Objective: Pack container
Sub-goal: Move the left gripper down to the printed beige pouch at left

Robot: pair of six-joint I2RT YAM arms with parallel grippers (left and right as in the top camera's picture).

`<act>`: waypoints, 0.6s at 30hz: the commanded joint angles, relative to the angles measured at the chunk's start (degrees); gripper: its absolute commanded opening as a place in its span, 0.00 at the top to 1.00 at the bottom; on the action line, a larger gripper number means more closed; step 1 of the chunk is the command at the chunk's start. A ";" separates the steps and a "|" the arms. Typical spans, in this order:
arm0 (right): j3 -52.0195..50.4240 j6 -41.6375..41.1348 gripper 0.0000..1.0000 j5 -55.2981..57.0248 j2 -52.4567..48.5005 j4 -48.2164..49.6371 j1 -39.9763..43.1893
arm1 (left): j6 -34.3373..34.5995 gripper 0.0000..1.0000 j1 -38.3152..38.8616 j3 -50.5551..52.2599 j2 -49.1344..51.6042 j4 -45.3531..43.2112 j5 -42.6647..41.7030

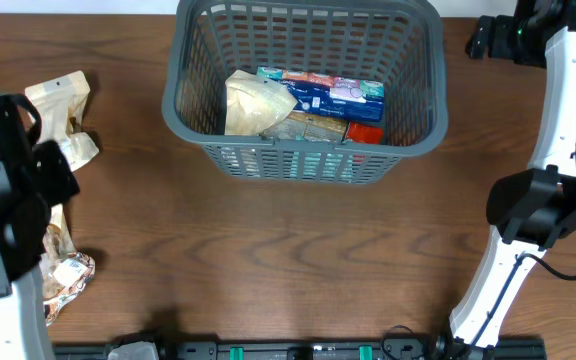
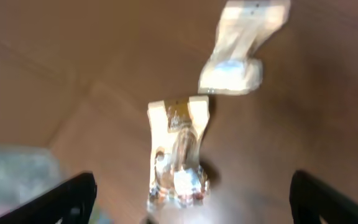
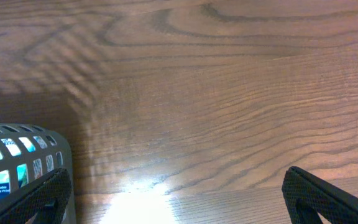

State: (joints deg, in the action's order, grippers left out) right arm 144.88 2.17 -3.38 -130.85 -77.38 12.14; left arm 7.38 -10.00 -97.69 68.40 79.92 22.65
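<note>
The container [image 1: 303,152], a dark grey lattice basket, stands at the back middle of the table. Inside it lie a tan pouch [image 1: 253,105], a blue packet [image 1: 325,92] and a red packet [image 1: 366,132]. My left gripper [image 2: 191,208] is open, fingers wide apart, hovering over a shiny crinkled snack packet [image 2: 178,155] on the table. A beige packet [image 2: 241,50] lies beyond it. In the overhead view the left arm [image 1: 6,200] covers that gripper. My right gripper [image 3: 176,202] is open over bare wood beside the container's corner [image 3: 17,163].
Loose snack packets lie at the table's left edge, a beige one [image 1: 60,110] at the back and a shiny one [image 1: 68,275] nearer the front. The right arm [image 1: 538,200] runs along the right side. A dark rail [image 1: 288,350] lines the front edge.
</note>
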 commanded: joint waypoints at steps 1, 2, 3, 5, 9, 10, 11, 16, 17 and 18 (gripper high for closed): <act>-0.31 0.92 0.01 -0.09 0.11 -0.20 -0.17 | 13.81 0.11 -3.43 0.33 1.22 4.68 0.55; -0.31 0.92 0.01 -0.11 0.11 -0.20 -0.17 | 14.86 0.11 -4.55 0.90 1.20 5.51 0.59; -0.31 0.92 0.01 -0.11 0.11 -0.20 -0.20 | 15.89 0.10 -5.75 1.53 1.07 6.05 0.59; -0.31 0.92 0.01 -0.11 0.11 -0.20 -0.24 | 16.83 0.06 -8.13 3.02 0.70 6.19 0.59; -0.31 0.92 0.01 -0.13 0.11 -0.17 -0.24 | 16.96 0.05 -12.44 6.73 -0.11 4.70 0.57; -0.31 0.92 0.01 -0.11 0.11 -0.17 -0.24 | 16.92 0.05 -13.81 9.22 -0.74 2.69 0.55; -0.31 0.92 0.01 -0.13 0.11 -0.17 -0.24 | 16.92 0.05 -14.38 11.02 -1.11 1.29 0.48; -0.31 0.92 0.01 -0.15 0.11 -0.17 -0.24 | 14.93 0.04 -14.73 19.23 -2.23 -5.79 -1.07; -0.31 0.92 0.01 -0.15 0.11 -0.17 -0.24 | 14.69 0.04 -14.73 21.03 -2.25 -7.23 -1.09; -0.31 0.92 0.01 -0.15 0.11 -0.17 -0.24 | 14.14 0.04 -14.75 22.73 -2.19 -8.63 -1.11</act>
State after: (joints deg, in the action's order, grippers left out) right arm 144.88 2.20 -3.38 -130.85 -77.38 12.14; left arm 22.48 -24.38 -79.83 66.57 73.82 22.24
